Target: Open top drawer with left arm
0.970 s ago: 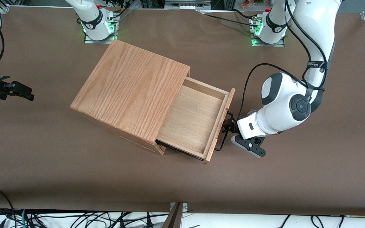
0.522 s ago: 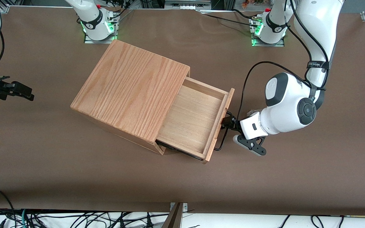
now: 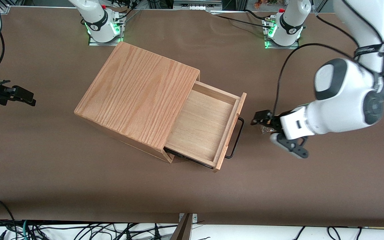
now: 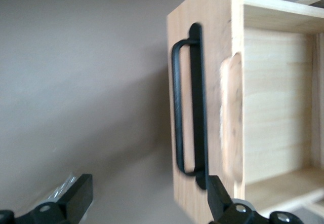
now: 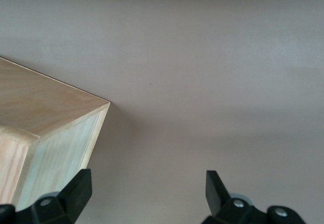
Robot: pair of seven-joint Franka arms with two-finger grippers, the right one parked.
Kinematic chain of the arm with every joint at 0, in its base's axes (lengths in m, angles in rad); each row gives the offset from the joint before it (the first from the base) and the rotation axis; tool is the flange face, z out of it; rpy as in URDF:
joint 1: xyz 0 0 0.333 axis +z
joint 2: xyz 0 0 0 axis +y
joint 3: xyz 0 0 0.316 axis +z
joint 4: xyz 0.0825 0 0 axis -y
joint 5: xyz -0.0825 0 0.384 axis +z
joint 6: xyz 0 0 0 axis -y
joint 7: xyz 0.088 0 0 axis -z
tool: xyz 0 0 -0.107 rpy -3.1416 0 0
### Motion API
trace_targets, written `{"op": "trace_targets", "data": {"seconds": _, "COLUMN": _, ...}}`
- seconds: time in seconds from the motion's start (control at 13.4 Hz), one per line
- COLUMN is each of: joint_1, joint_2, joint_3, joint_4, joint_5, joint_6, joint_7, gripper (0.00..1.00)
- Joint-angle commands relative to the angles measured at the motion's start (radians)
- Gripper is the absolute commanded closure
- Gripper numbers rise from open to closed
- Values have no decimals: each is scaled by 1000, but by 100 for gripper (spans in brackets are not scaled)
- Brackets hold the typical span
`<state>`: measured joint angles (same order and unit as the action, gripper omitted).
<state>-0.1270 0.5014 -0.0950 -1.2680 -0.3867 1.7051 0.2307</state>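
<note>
Top drawer (image 3: pixel 205 128) pulled out, pale tray bare; handle (image 3: pixel 237 136) faces working arm's surface end. Tool (image 3: pixel 257 121) released, apart from handle.

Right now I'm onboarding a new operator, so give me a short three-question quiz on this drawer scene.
1. True or false: the gripper is clamped on the handle.
2. What lies inside the top drawer? A) a cloth B) nothing visible C) a cup
3. Fill in: the drawer sticks out of the ___.

Key: 1 false, it is open and apart from the handle, toward the working arm's end of the table; 2 B; 3 cabinet.
</note>
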Motion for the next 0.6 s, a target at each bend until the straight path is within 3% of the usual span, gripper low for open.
{"op": "trace_targets", "data": {"seconds": 0.0, "joint_1": 50, "joint_2": -69, "joint_3": -6, "joint_4": -4, "joint_5": 89, "joint_6": -96, "joint_7": 22, "gripper": 0}}
{"op": "trace_targets", "data": {"seconds": 0.22, "joint_1": 53, "joint_2": -148, "joint_3": -5, "joint_4": -5, "joint_5": 257, "joint_6": -160, "joint_7": 22, "gripper": 0}}
{"op": "trace_targets", "data": {"seconds": 0.37, "joint_1": 76, "joint_2": -181, "joint_3": 6, "joint_4": -5, "joint_5": 323, "joint_6": -215, "joint_7": 24, "gripper": 0}}
{"op": "trace_targets", "data": {"seconds": 0.52, "joint_1": 117, "joint_2": -216, "joint_3": 6, "joint_4": -5, "joint_5": 342, "joint_6": -293, "joint_7": 25, "gripper": 0}}
